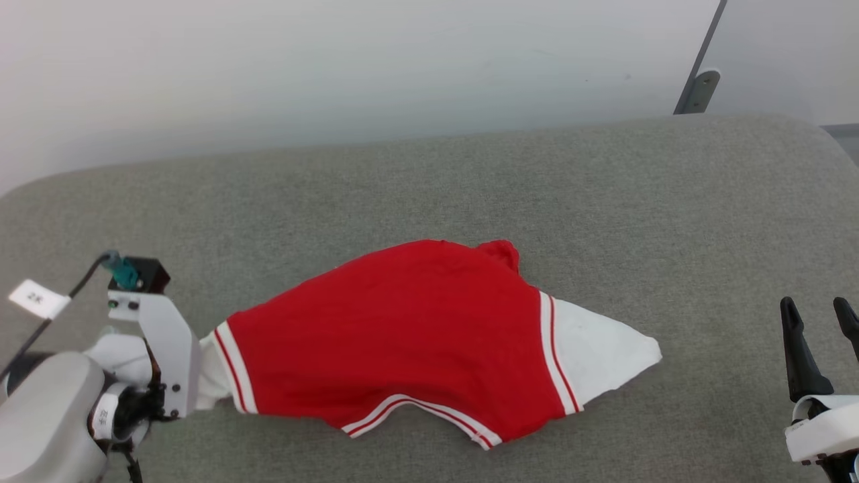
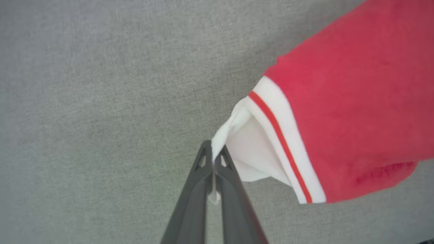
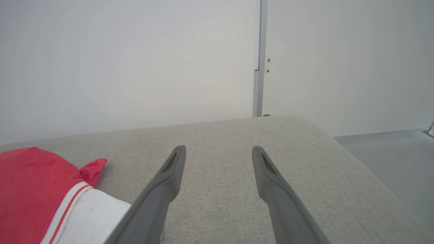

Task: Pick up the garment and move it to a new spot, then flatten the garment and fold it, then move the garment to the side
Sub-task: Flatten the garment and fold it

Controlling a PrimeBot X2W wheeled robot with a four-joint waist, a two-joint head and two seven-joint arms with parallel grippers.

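garment [image 1: 402,335] lies loosely spread mid grey cushion [image 1: 470,174], toward its near edge. left gripper [image 2: 213,152] is pinched tight on 1 white corner at cushion's left. right gripper [image 3: 218,152] is spread wide and empty over cushion's right end. Cloth looks light, limp, wrinkle-prone; grab the opposite white corner for 2-point tension.

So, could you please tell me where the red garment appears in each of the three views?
Head view: the garment lies lower centre, stretching toward the lower left.
Left wrist view: the garment is at right, its white corner pinched in the left gripper.
Right wrist view: the garment is in the lower left corner, left of the open right gripper.
Shared landmark: the grey cushion under it.
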